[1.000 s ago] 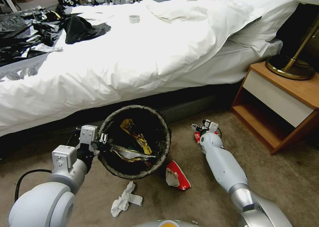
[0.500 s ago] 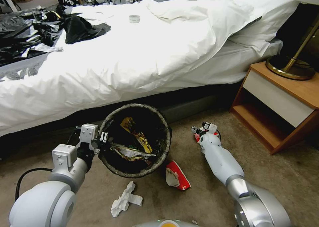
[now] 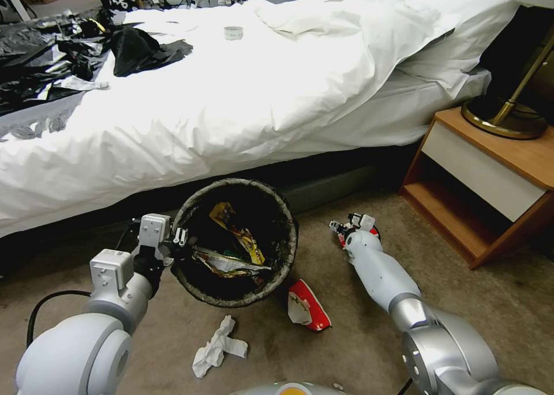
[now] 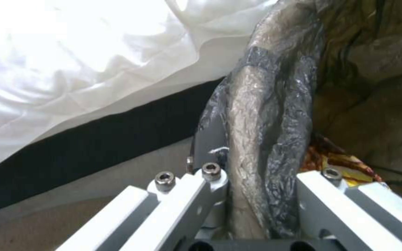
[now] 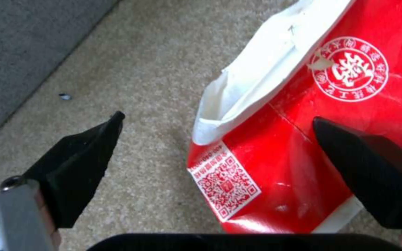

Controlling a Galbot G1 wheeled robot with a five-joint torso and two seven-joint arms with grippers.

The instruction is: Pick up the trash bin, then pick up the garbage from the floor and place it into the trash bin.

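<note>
1. Beige carpet floor (image 3: 508,320) beside a white-sheeted bed (image 3: 242,106).
2. One round dark grey plastic trash bin with dark bag liner (image 3: 199,291), mouth tilted toward the camera; the left gripper (image 3: 180,240) clamps its rim.
3. Two red-and-white paper packages: one (image 3: 309,308) lying right beside the bin, one (image 5: 303,139) between the spread fingers of the right gripper (image 5: 217,139).
4. One crumpled white paper (image 3: 216,346).
</note>
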